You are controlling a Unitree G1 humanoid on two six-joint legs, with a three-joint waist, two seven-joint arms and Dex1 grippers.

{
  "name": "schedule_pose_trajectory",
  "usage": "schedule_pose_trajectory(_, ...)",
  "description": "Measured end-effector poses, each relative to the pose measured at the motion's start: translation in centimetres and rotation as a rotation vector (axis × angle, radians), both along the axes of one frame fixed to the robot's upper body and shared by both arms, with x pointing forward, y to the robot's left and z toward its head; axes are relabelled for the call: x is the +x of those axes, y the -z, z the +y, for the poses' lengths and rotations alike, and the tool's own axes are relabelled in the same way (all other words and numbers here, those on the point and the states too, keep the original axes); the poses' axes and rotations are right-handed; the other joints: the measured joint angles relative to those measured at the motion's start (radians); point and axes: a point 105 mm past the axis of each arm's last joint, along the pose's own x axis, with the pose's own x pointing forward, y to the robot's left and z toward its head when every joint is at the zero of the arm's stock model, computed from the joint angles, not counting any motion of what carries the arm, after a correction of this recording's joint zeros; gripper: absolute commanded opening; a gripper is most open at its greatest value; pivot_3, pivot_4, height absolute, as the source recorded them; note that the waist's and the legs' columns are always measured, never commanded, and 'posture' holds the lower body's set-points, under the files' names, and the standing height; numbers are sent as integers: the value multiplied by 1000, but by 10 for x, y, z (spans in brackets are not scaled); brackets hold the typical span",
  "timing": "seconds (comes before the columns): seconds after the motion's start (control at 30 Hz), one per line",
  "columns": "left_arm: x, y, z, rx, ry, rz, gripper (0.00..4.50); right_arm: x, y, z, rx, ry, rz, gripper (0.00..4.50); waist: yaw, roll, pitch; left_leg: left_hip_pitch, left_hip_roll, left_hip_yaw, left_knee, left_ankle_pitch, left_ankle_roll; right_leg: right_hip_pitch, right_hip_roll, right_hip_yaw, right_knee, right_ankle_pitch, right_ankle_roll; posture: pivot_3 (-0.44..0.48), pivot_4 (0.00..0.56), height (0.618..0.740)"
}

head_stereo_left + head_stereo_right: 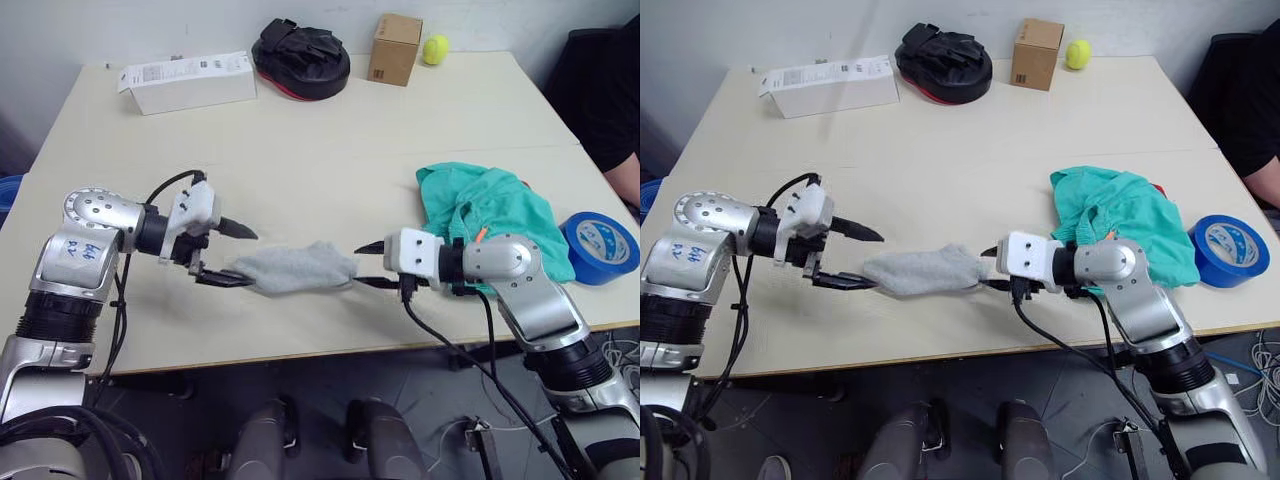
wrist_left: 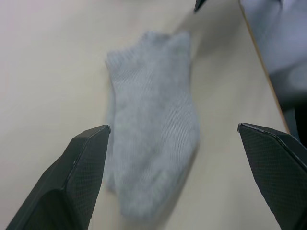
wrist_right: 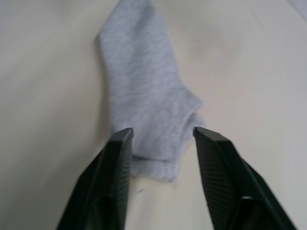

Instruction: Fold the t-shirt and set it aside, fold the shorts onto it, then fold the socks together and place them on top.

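Observation:
The light grey socks [image 1: 295, 268] lie flat as one small bundle near the table's front edge, between my two grippers. My left gripper [image 1: 238, 256] is wide open at the socks' left end; in the left wrist view the socks [image 2: 153, 120] lie ahead of its fingers [image 2: 72, 177]. At the right end my right gripper [image 1: 362, 265] is open, its fingers [image 3: 115, 163] straddling the end of the socks [image 3: 144, 86] without pinching them. The teal shorts [image 1: 500, 210] lie bunched to the right, behind my right forearm. A sliver of the red t-shirt [image 1: 1157, 188] peeks out from under them.
A blue tape roll [image 1: 598, 248] sits right of the shorts. At the table's far side are a white box [image 1: 188, 82], a black padded item [image 1: 300, 58], a cardboard box [image 1: 395, 48] and a yellow-green ball [image 1: 435, 49]. A person [image 1: 610, 90] sits at the right edge.

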Motion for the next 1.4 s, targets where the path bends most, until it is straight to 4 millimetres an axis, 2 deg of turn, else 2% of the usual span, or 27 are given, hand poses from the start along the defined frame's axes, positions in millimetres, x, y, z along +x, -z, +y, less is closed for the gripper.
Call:
schedule_pose_trajectory(0.1,3,6,-7,-7,-32,-2,3293,9,-5,8,27,16,-9,29,-1,0,0,0,0,0,0,0,0,0,0,0,0,0,0,0,150,740)
schedule_pose_trajectory(0.27,10,28,-7,65,-81,-14,1544,30,4,24,13,57,-10,0,-2,0,0,0,0,1,0,0,0,-1,1,1,1,0,0,0,150,740)
schedule_pose_trajectory(0.43,14,45,-7,170,-70,-44,32,37,9,45,-33,15,-67,0,0,0,0,0,0,1,-1,0,0,-1,1,1,0,0,0,0,150,740)
schedule_pose_trajectory(0.57,16,56,-9,206,-73,-35,32,38,33,47,-125,-1,-62,0,0,0,0,-1,0,1,-1,0,0,-1,1,1,1,0,0,0,150,740)
schedule_pose_trajectory(0.67,18,58,-11,214,-72,-41,32,38,41,44,-156,1,-69,0,-2,0,0,-1,0,2,-1,0,0,-1,1,1,1,0,0,0,150,740)
schedule_pose_trajectory(0.93,22,58,-22,195,-63,-64,32,51,38,22,-218,73,-172,0,2,0,0,0,-1,1,0,0,0,-1,-1,1,0,0,0,0,150,740)
schedule_pose_trajectory(1.07,25,57,-24,179,-65,-76,32,56,33,4,-193,146,-143,0,0,0,0,0,-1,1,0,0,0,-1,0,1,0,0,0,0,150,740)
schedule_pose_trajectory(1.17,28,55,-29,154,-67,-94,32,50,18,12,-95,141,-109,0,-2,0,0,0,0,1,0,0,0,-1,0,1,1,0,0,0,150,740)
schedule_pose_trajectory(1.3,30,46,-30,112,-76,-113,32,22,0,41,42,15,-35,0,-3,0,0,0,1,1,0,0,-1,-1,1,0,1,0,0,0,150,740)
schedule_pose_trajectory(1.4,29,40,-24,92,-83,-102,32,12,3,50,31,-34,-15,0,-2,0,0,0,1,1,0,0,-1,-1,1,0,1,0,0,0,150,740)
